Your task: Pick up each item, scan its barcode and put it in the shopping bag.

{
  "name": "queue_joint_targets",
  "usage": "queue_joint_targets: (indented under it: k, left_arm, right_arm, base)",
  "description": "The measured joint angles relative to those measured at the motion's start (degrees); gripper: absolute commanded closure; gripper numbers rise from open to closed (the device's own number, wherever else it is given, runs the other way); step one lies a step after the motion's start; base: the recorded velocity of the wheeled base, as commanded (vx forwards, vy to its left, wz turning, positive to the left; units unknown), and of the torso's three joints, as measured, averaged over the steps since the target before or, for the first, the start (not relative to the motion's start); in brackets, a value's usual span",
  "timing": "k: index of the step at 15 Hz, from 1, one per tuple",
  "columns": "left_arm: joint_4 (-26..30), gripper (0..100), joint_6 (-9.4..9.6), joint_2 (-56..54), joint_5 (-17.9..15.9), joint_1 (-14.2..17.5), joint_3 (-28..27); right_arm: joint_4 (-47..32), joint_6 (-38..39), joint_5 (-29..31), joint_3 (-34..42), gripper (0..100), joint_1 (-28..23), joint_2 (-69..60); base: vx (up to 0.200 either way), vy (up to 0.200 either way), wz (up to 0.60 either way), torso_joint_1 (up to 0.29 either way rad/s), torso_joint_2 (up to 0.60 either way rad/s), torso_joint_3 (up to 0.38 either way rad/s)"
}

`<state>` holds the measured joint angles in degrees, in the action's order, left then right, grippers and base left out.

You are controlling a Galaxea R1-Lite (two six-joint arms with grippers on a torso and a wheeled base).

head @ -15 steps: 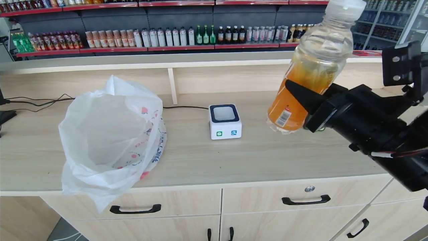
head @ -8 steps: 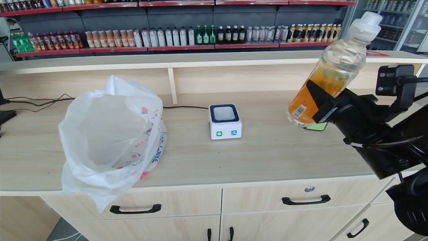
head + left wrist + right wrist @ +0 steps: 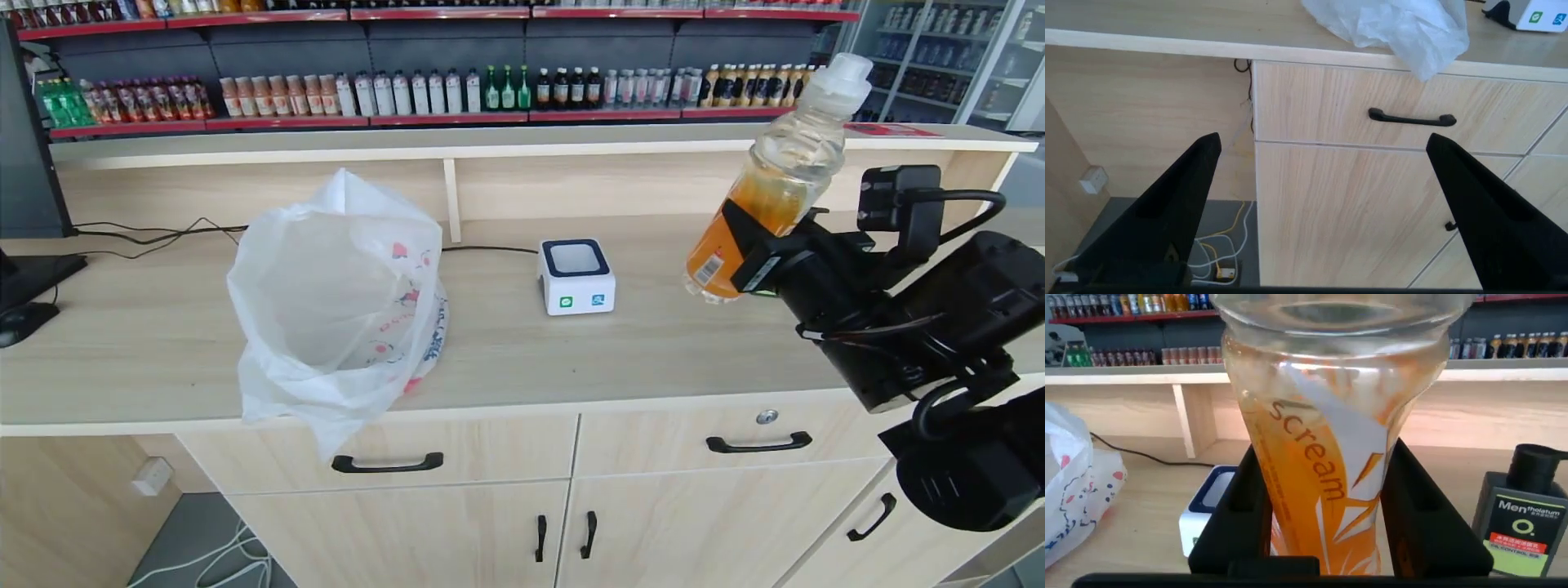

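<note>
1. The left gripper [image 3: 1323, 140] is held low in front of the cabinet drawers [image 3: 1372, 90], about level with the counter top. Its fingers are spread wide apart and nothing is between them.
2. The right gripper [image 3: 739, 245] is clamped on the lower part of the orange drink bottle [image 3: 775, 180]. The bottle is held in the air above the wooden counter [image 3: 653, 351], tilted, with its cap pointing up and to the right. A barcode is seen on the label near the bottom.
3. The white shopping bag [image 3: 343, 286] stands open at the left, and part of it hangs over the front edge of the counter.
4. The white barcode scanner [image 3: 575, 276] stands on the counter between the bag and the bottle, apart from both.
5. A dark bottle with a black cap [image 3: 1523, 514] stands on the counter near the held bottle.
6. Shelves of drinks [image 3: 490, 90] are seen behind the counter.
</note>
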<state>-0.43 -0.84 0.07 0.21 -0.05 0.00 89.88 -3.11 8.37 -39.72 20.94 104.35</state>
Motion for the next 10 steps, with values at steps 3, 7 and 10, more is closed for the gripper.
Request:
queue_joint_targets:
  k: [3, 7, 10]
  left_arm:
    - [0.00, 0, 0.06, 0.00, -0.02, 0.10, 0.00]
    - [0.00, 0, 0.06, 0.00, -0.07, 0.05, 0.00]
    - [-0.01, 0, 0.09, 0.00, -0.05, 0.10, 0.00]
  right_arm:
    - [-0.20, 0.13, 0.44, -0.57, 100, -0.39, 0.37]
    - [-0.24, 0.43, 0.18, -0.91, 100, -0.28, 0.48]
    - [0.20, 0.40, 0.13, -1.66, 100, -0.37, 0.56]
  base:
    - [0.000, 0.133, 0.00, 0.006, 0.01, 0.005]
    - [0.000, 0.200, 0.00, 0.006, 0.01, 0.000]
    - [0.000, 0.200, 0.00, -0.001, 0.00, 0.001]
